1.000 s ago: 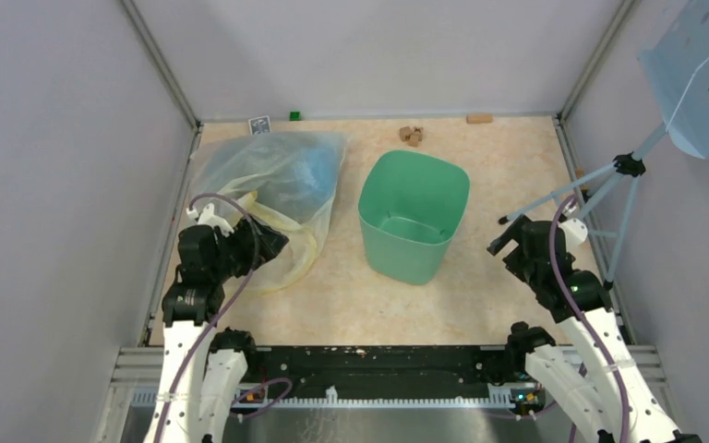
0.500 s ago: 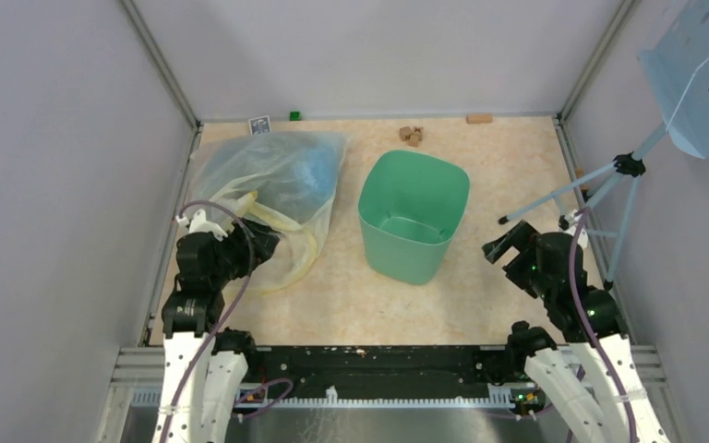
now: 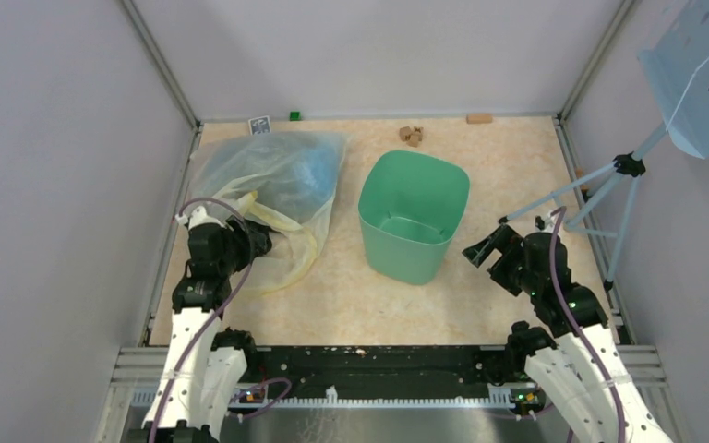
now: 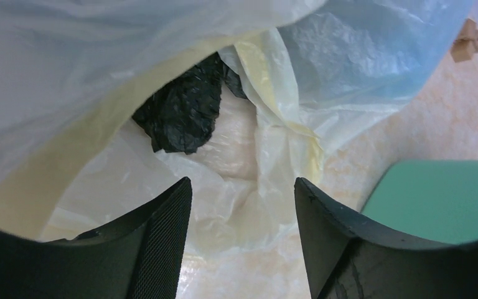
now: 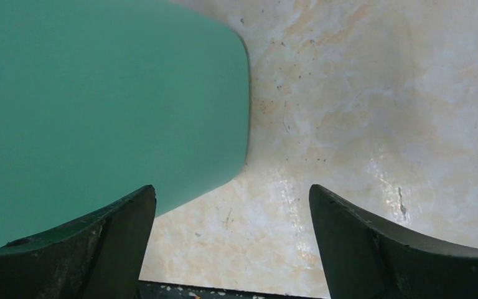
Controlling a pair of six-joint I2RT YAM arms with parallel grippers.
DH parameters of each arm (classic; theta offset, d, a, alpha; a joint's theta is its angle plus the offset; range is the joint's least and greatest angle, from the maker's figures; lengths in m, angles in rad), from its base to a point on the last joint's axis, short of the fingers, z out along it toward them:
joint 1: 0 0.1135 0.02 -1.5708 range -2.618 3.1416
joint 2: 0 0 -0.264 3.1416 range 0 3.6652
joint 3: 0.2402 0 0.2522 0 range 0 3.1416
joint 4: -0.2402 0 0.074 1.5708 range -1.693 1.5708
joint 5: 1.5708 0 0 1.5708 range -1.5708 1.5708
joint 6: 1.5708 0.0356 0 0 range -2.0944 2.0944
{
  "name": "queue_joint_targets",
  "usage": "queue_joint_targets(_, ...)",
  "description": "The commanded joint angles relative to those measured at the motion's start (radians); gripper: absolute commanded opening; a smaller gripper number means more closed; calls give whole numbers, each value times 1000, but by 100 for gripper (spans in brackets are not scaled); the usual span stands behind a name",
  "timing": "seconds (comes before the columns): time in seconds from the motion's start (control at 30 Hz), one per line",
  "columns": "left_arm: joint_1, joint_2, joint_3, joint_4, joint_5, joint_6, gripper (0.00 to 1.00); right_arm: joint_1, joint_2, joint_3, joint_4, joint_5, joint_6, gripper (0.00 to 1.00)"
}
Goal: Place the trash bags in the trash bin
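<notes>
The mint-green trash bin (image 3: pixel 414 217) stands open and upright in the middle of the table; its side also shows in the right wrist view (image 5: pixel 99 106) and the left wrist view (image 4: pixel 442 199). A crinkly black trash bag (image 4: pixel 183 112) lies inside the mouth of the large clear bag (image 3: pixel 272 185), seen best in the left wrist view. My left gripper (image 4: pixel 243 190) is open and empty, at the clear bag's near opening (image 3: pixel 257 242), short of the black bag. My right gripper (image 5: pixel 232 193) is open and empty, low beside the bin's right side (image 3: pixel 482 254).
The clear bag holds blue plastic. A light-blue perforated tray on a tripod (image 3: pixel 623 171) stands at the right wall. Small wooden blocks (image 3: pixel 412 135), a tan block (image 3: pixel 480 118), a green cube (image 3: pixel 294 115) and a card (image 3: pixel 259 125) lie along the back edge.
My right gripper has moved left and down towards the bin. My left gripper has turned and shifted a little at the clear bag's opening.
</notes>
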Motion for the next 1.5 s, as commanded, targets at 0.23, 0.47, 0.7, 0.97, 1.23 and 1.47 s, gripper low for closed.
queue_joint_targets(0.23,-41,210,-95,296,-207,-54,84,3,50,-44,109,-41,-29,91)
queue_joint_targets(0.47,-41,357,-96,407,-266,-27,68,4,-7,-172,195,-156,-36,90)
queue_joint_targets(0.7,-74,455,-56,453,-292,14,8,4,-40,-265,338,-257,-58,90)
queue_joint_targets(0.97,-96,313,108,104,-116,55,0,5,-27,-414,614,-418,-77,86)
queue_joint_targets(1.23,-96,169,365,-174,-8,169,0,9,35,-503,1034,-411,-64,86)
queue_joint_targets(1.47,-96,191,554,-221,261,170,0,23,331,-461,1348,-375,-35,86)
